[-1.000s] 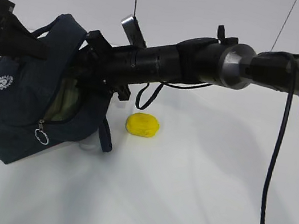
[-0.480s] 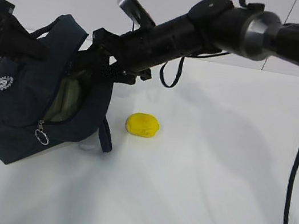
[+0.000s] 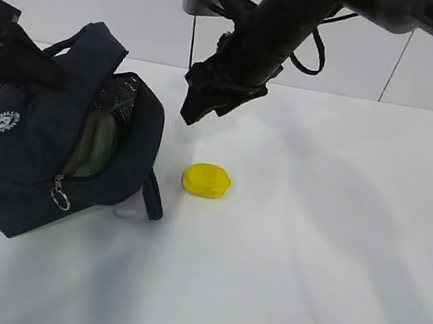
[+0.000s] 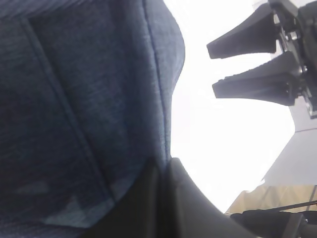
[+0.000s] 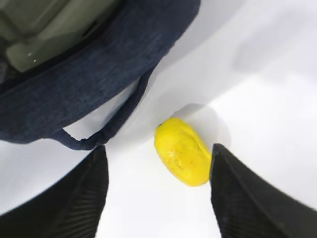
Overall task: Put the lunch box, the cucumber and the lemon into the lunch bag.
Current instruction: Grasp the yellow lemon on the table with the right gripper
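The navy lunch bag leans on the table at the left with its mouth open. The pale green lunch box lies inside it and also shows in the right wrist view. My left gripper is shut on the bag's upper fabric and holds it up. The yellow lemon lies on the table just right of the bag. My right gripper hangs open and empty above the table, up and left of the lemon; in the right wrist view the lemon lies between its fingers. The cucumber does not show.
The bag's loop handle lies on the table close to the lemon. The zipper's ring pull hangs at the bag's front. A white wall stands behind the white table. The right gripper also shows in the left wrist view.
My right gripper has drawn back out of the bag's mouth, risen and swung right to hang over the table near the lemon. The bag, the lemon and the left gripper stayed put.
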